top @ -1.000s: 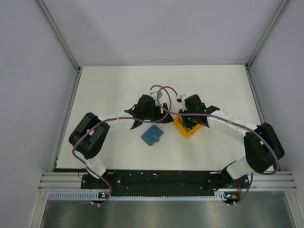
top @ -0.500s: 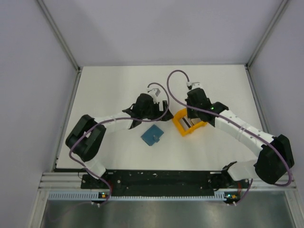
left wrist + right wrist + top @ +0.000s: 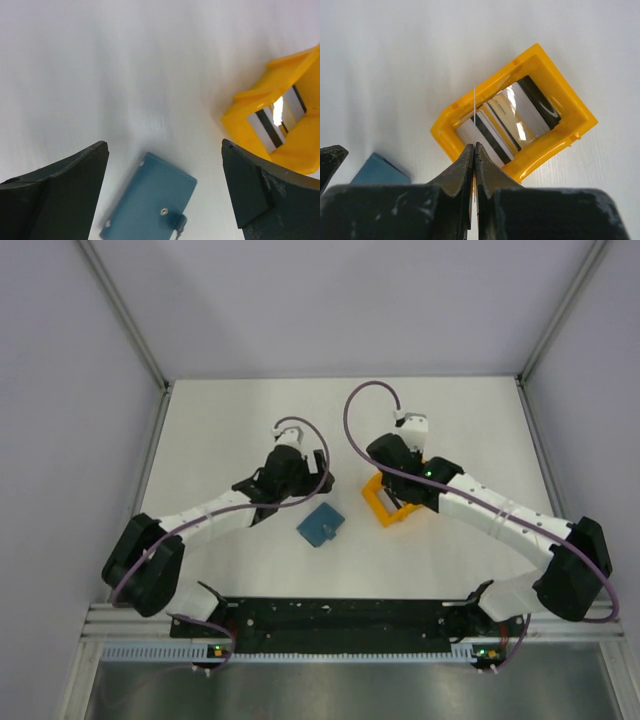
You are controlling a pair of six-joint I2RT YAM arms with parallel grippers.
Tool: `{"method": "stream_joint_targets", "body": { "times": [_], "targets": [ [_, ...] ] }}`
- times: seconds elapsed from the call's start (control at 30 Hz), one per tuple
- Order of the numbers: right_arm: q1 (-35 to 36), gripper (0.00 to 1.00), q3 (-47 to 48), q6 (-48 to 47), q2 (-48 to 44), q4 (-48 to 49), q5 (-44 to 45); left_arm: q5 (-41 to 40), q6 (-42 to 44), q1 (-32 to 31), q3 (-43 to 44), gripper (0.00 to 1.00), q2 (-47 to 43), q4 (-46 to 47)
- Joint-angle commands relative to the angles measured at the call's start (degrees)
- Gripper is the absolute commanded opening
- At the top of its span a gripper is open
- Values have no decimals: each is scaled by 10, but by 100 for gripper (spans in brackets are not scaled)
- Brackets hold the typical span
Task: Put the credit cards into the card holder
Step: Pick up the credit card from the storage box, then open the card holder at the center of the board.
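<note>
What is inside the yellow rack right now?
Several credit cards lie overlapping inside the yellow rack, dark stripes showing. Its near wall and the right gripper, shut on one edge-on card, hide their lower ends; count unclear.

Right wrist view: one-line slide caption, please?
Right claw shut on an edge-on credit card above the orange rack holding more cards; blue card holder at lower left.
</note>
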Motion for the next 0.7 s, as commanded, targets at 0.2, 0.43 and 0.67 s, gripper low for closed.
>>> {"method": "stream_joint_targets", "body": {
  "times": [0.2,0.43,0.67],
  "targets": [
    [22,0,-90,30,-33,210,-255,-70,-7,96,-120,98,-155,-77],
    [81,0,-89,86,41,298,-291,-75,6,130,-133,98,-188,-106],
    [120,0,-71,126,101,312,-276,-72,6,141,-130,98,-189,-125]
  ]
}}
